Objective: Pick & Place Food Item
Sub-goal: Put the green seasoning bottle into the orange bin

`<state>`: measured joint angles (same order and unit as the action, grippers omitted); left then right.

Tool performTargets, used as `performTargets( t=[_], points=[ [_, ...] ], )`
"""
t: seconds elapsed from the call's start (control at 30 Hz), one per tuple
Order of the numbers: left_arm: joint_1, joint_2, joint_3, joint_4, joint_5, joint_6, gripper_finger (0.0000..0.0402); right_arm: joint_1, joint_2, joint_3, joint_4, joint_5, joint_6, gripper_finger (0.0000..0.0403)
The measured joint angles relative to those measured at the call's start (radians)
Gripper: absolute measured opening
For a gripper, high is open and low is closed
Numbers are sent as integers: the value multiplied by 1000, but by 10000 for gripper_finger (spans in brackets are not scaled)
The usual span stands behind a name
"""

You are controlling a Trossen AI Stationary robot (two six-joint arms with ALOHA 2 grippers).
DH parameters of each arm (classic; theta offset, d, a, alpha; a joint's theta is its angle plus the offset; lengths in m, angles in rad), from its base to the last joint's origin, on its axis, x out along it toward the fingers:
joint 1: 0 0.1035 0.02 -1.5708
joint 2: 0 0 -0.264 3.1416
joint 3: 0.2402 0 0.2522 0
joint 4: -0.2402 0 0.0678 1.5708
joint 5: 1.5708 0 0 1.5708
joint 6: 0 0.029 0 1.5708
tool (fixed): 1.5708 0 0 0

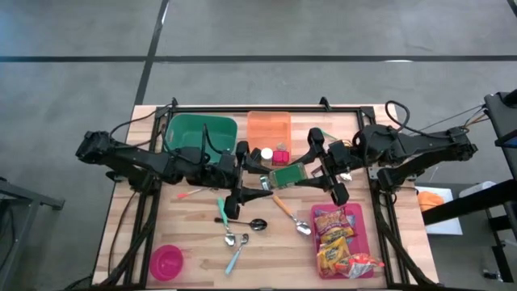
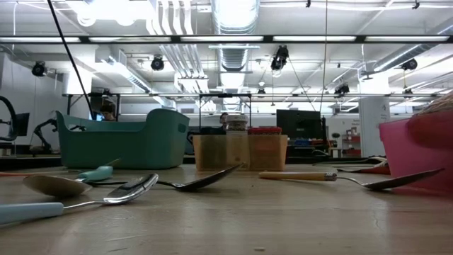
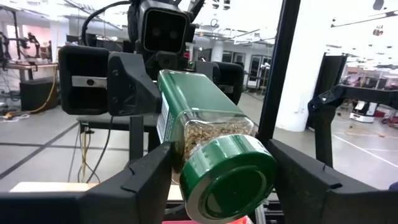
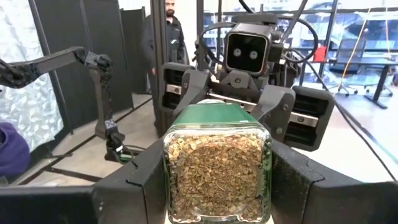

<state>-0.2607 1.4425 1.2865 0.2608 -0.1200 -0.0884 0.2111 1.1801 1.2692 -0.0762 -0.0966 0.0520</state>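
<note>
Desk first: wooden top, green bin upper left of the high view, orange one beside it, pink tray of snack packs lower right, spoons scattered across the middle. Both arms reach in from the sides and meet at the centre of that frame, well above the wood, since the level view across the desk shows no arm at all.

What matters is the spice jar, held off the desk between the two of them, long axis running left-right from one hand to the other. So it's basically a mid-air handover.

Right hand is clamped on the glass bottom end; its wrist view has the herb-filled base wedged between both fingers. Left hand is around the green lid end, with fingers either side of the cap, but I can't tell if they're actually pressing yet. My guess is the left needs a firm grip before the right lets go.
</note>
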Motion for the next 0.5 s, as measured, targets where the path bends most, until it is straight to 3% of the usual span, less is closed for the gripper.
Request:
performTargets(
  t=[0.1, 0.43, 0.5],
  points=[
    [1, -1, 0, -3, -16, 11, 208, 0, -2, -7, 4, 11, -3, 190],
    [-7, -1, 0, -17, -65, 7, 207, 0, 0, -9, 4, 0, -2, 190],
    [-11, -1, 0, -18, -72, 6, 205, 0, 0, -9, 4, 2, 1, 212]
  ],
)
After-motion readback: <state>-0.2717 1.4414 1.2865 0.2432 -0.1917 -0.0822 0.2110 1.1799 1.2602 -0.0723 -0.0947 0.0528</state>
